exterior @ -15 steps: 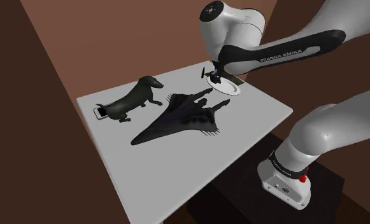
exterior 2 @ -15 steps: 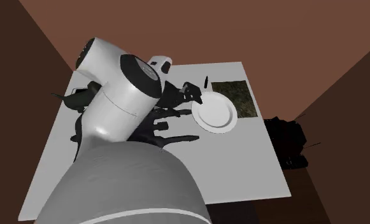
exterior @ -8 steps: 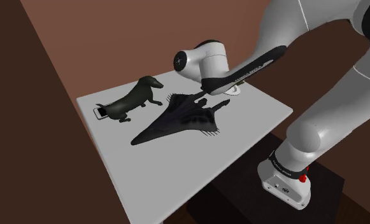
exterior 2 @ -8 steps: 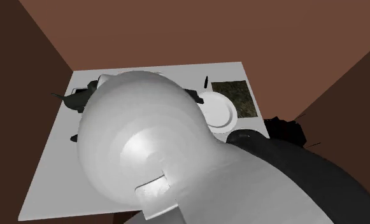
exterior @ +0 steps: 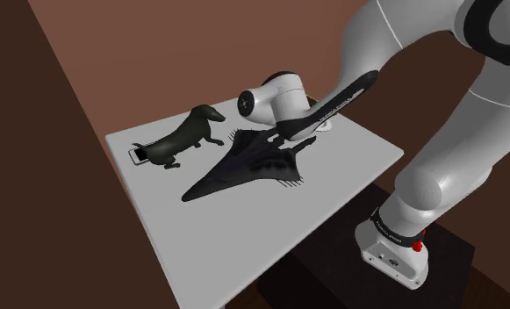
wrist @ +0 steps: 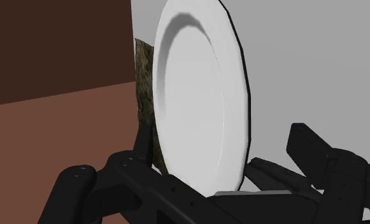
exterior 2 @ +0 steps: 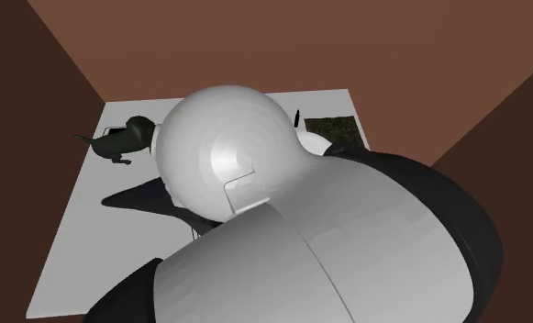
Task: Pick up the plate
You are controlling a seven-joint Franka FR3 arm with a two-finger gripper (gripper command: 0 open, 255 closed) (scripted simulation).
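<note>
Black and wide open, my gripper [wrist: 220, 146] grips nothing: its fingers straddle the near rim of the white plate [wrist: 196, 95], one plainly clear of it. Just beyond the plate a dark mottled mat [wrist: 144, 76] lies on the grey table [wrist: 317, 57].

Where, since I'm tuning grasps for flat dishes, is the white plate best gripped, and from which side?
The plate lies flat on the table and is too wide to span, so probably pinch its thin rim across the thickness. Come in low from the edge away from the mottled mat, one of the jaws above the rim, one beneath.
</note>
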